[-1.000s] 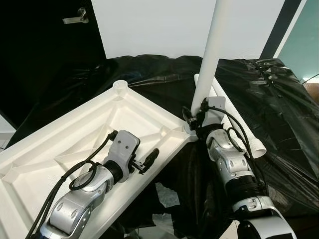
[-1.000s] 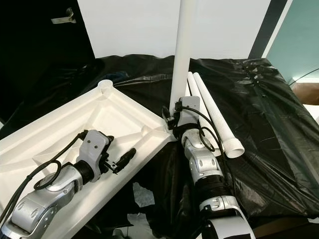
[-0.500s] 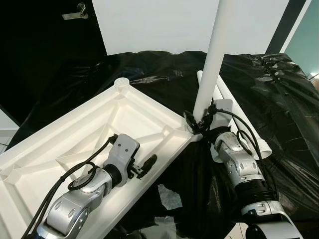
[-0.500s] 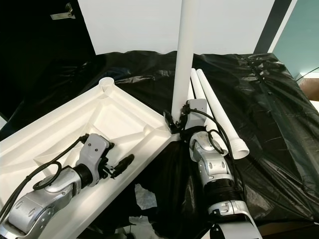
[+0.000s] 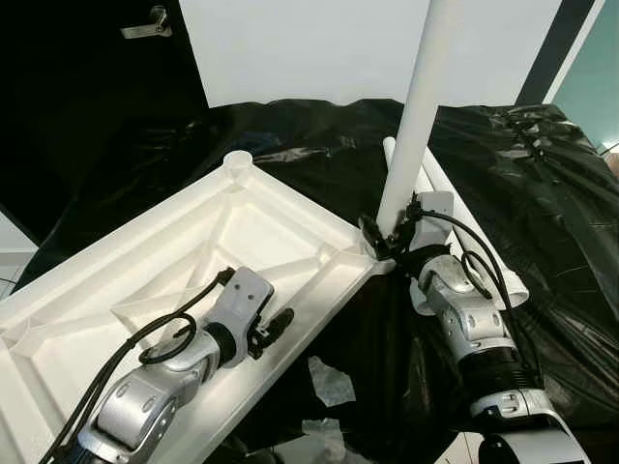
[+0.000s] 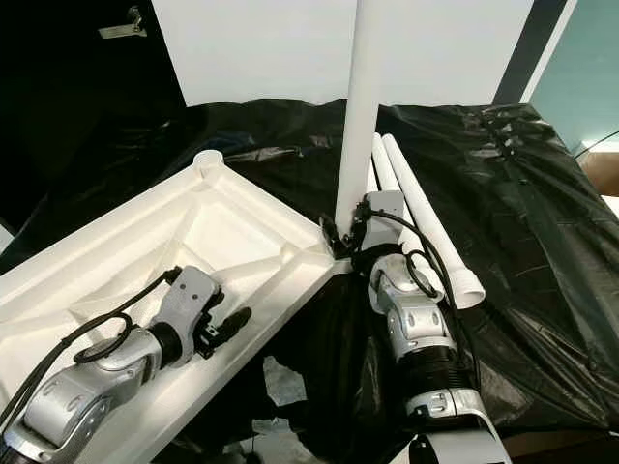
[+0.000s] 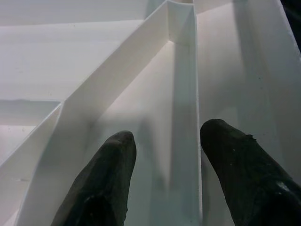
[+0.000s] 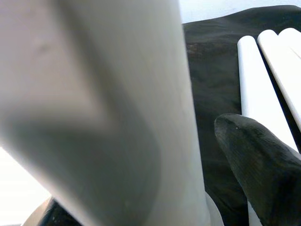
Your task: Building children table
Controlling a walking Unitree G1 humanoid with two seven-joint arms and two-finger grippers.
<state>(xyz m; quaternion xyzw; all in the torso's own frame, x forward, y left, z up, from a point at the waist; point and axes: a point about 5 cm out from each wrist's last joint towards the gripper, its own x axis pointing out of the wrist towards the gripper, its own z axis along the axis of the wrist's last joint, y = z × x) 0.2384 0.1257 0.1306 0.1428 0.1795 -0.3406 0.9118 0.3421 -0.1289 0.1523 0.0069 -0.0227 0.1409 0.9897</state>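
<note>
A white plastic tabletop lies upside down on a crinkled, glossy black plastic sheet, its underside a smooth moulded shell crossed by thin raised ribs that meet in angled junctions. One round leg socket shows at its far corner, toward 11 o'clock from the middle of the head views.

Table legs are plain white tubes, matte and round in section — four can be counted. One leg stands upright at the tabletop's near-right corner, leaning slightly toward 1 o'clock and running out of the top of the picture. Three spare legs lie side by side on the sheet just behind it, pointing from 11 to 5 o'clock, with an open flared end toward the robot.

The right gripper is open around the base of the upright leg; in its wrist view one black finger stands clear of the tube, rubbery and finely textured. The left gripper rests inside the tabletop near its front edge, its two fingers parted and straddling a thin rib, gripping nothing.

At 10 o'clock, a metal door handle sits on a dark door. No writing or labels can be read anywhere.
</note>
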